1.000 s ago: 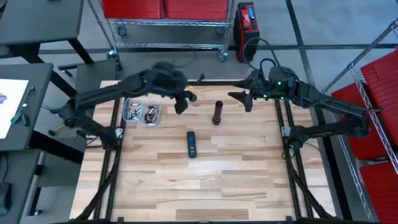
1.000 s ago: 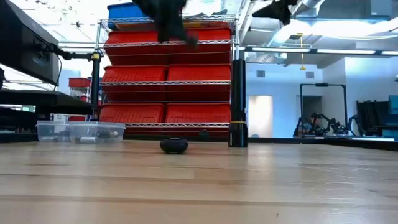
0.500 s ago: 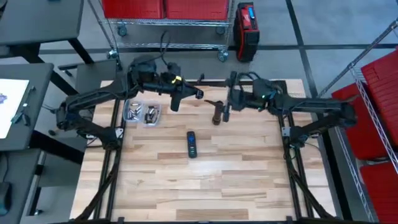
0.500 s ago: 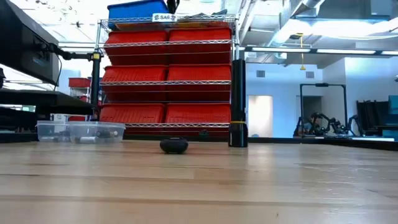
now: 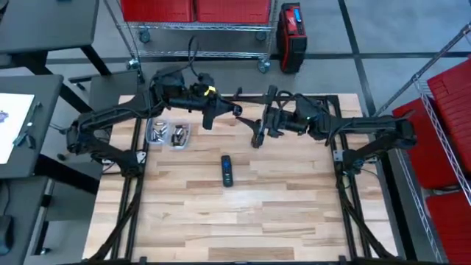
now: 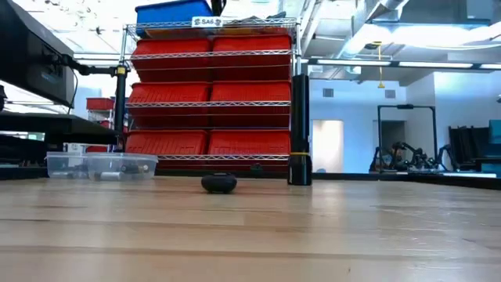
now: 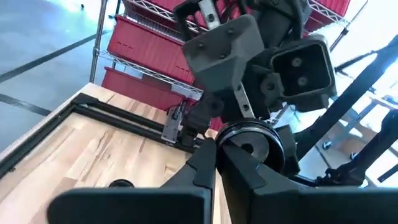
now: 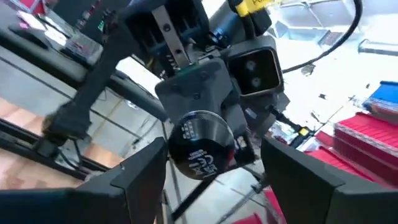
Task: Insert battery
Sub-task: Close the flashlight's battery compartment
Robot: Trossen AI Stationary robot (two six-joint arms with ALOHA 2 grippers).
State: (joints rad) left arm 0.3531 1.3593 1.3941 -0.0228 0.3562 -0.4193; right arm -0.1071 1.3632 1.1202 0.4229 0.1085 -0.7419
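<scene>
A black flashlight stands upright on its base at the far middle of the wooden table. In the high view my right gripper covers most of it. A dark remote-like device lies flat nearer the middle. A clear tub of batteries sits at the far left. My left gripper hovers high beside the tub. It points at my right gripper, fingers shut on the flashlight's round black cap. My right gripper is open above the flashlight and faces the left one.
The table's black frame rails run along both sides and the far edge. A wire rack with red bins stands beyond the far edge. The near half of the wooden table is bare boards.
My right gripper has swung toward the table's left edge and now hangs over the flashlight, close to my left gripper. My left gripper has risen out of the low view and turned to face the right one. The flashlight, the device and the tub have stayed put.
</scene>
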